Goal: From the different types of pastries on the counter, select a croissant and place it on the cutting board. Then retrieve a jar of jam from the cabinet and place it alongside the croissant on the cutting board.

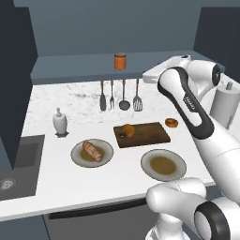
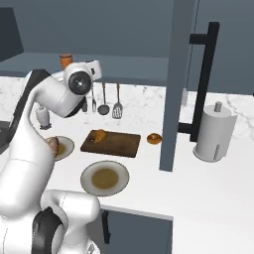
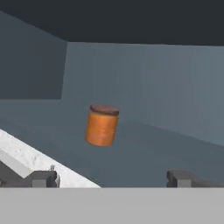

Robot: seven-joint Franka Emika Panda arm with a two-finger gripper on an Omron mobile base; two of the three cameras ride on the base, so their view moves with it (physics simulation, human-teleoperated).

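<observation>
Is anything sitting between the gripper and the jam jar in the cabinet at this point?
Nothing visible does. In the hand view the jam jar stands alone on the bare cabinet shelf, straight ahead of the gripper, whose jaws are spread wide with open space between them and the jar.

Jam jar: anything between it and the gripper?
No. In the hand view the stretch from the open gripper to the jar is bare cabinet shelf.

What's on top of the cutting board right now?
One croissant lies on the cutting board, near its left end. The jam jar stands on the cabinet shelf, not on the board.
</observation>
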